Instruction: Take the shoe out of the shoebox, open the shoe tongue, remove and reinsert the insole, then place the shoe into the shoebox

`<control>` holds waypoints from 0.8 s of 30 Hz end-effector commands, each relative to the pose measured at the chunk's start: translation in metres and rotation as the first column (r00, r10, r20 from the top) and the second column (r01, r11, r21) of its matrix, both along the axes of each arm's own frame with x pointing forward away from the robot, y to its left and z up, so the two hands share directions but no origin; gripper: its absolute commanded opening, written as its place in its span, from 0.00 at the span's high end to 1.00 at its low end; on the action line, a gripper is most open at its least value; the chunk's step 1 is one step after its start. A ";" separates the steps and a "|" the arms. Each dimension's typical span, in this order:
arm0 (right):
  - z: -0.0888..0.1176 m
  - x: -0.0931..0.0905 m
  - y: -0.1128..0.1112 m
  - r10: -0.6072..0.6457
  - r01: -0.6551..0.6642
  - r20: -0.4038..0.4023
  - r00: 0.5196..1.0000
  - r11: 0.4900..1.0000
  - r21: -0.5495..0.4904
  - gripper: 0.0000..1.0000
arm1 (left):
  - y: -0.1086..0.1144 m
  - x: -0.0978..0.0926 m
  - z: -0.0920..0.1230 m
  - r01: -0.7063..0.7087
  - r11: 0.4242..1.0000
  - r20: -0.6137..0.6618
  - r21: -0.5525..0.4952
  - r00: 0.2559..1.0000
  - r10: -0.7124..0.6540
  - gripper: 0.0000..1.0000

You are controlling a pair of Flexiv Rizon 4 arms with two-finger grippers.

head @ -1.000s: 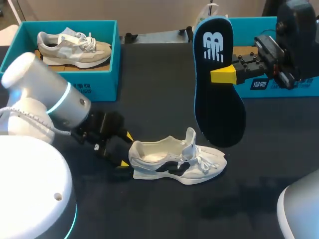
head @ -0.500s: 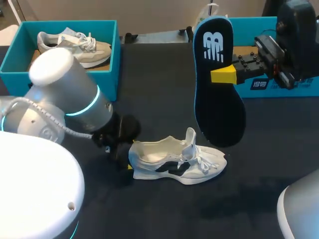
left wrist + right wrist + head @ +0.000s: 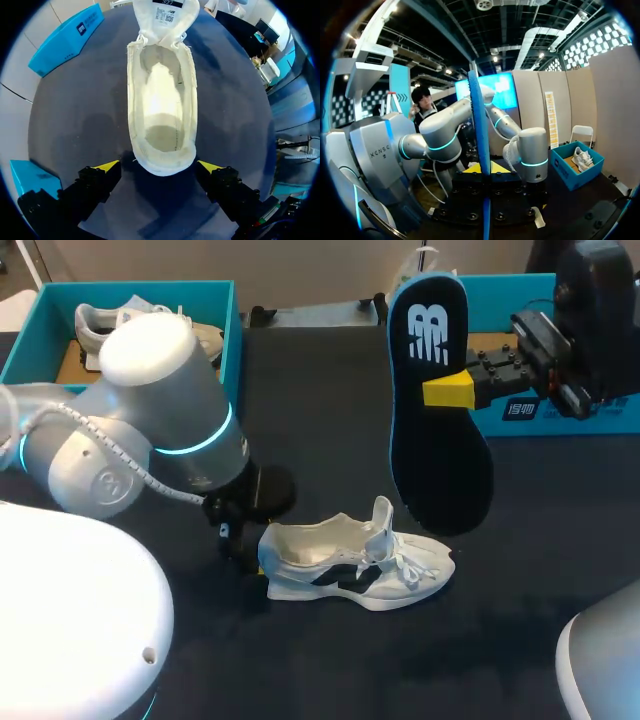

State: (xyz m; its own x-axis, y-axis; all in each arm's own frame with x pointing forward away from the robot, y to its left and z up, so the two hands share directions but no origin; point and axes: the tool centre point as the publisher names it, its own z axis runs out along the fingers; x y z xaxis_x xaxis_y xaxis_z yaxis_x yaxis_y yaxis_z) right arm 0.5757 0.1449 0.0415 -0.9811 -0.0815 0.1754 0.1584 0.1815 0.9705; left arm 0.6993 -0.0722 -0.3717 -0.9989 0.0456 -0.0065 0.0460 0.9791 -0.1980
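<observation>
Sneaker (image 3: 161,100): lay on desk (image 3: 330,420), heel nearest left arm, long axis running left to right.
Left jaws: stood apart, flanking heel, not touching.
Right jaws: were clamped on insole (image 3: 435,400), upright above toe.

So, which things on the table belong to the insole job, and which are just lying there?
For the job:
white shoe, heel between the fingers of the open left pincer
blue insole, gripped upright by the right pincer
teal shoebox behind that pincer

Lying about:
beige shoe, inside the other teal box
</observation>
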 end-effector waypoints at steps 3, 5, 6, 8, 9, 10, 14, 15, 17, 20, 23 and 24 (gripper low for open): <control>0.000 0.003 0.003 0.004 -0.004 -0.001 1.000 1.000 -0.003 1.00 | -0.005 -0.005 0.008 0.001 0.998 0.007 0.056 1.000 -0.002 0.00; 0.000 0.003 0.003 0.004 -0.004 -0.001 1.000 1.000 -0.003 1.00 | -0.006 -0.006 0.011 0.005 0.998 0.012 0.058 1.000 -0.006 0.00; 0.000 0.003 0.003 0.004 -0.004 -0.001 1.000 1.000 -0.003 1.00 | -0.006 -0.007 0.013 0.009 0.998 0.014 0.055 1.000 -0.009 0.00; 0.000 0.003 0.003 0.004 -0.004 -0.001 1.000 1.000 -0.003 1.00 | -0.007 -0.007 0.014 0.013 0.998 0.018 0.054 1.000 -0.014 0.00; 0.000 0.003 0.003 0.004 -0.004 -0.001 1.000 1.000 -0.003 1.00 | -0.007 -0.008 0.015 0.014 0.998 0.017 0.054 1.000 -0.015 0.00; 0.000 0.003 0.003 0.004 -0.004 -0.001 1.000 1.000 -0.003 1.00 | -0.008 -0.008 0.016 0.015 0.998 0.017 0.054 1.000 -0.016 0.00; 0.000 0.003 0.003 0.004 -0.004 -0.001 1.000 1.000 -0.003 1.00 | -0.008 -0.009 0.019 0.016 0.999 0.021 0.040 1.000 -0.017 0.00; 0.000 0.003 0.003 0.004 -0.004 -0.001 1.000 1.000 -0.003 1.00 | -0.008 -0.010 0.020 0.021 0.999 0.021 0.035 1.000 -0.022 0.00; 0.000 0.003 0.003 0.004 -0.004 -0.001 1.000 1.000 -0.003 1.00 | -0.010 -0.011 0.021 0.027 0.999 0.022 0.034 0.999 -0.028 0.00; 0.000 0.003 0.003 0.004 -0.004 -0.001 1.000 1.000 -0.003 1.00 | -0.013 -0.013 0.023 0.040 0.999 0.023 0.031 0.999 -0.041 0.00; 0.000 0.003 0.003 0.004 -0.004 -0.001 1.000 1.000 -0.003 1.00 | -0.017 -0.013 0.029 0.054 0.998 0.027 0.023 0.998 -0.054 0.00; 0.000 0.003 0.003 0.004 -0.004 -0.001 1.000 1.000 -0.003 1.00 | -0.019 -0.013 0.032 0.056 0.998 0.029 0.018 0.998 -0.056 0.00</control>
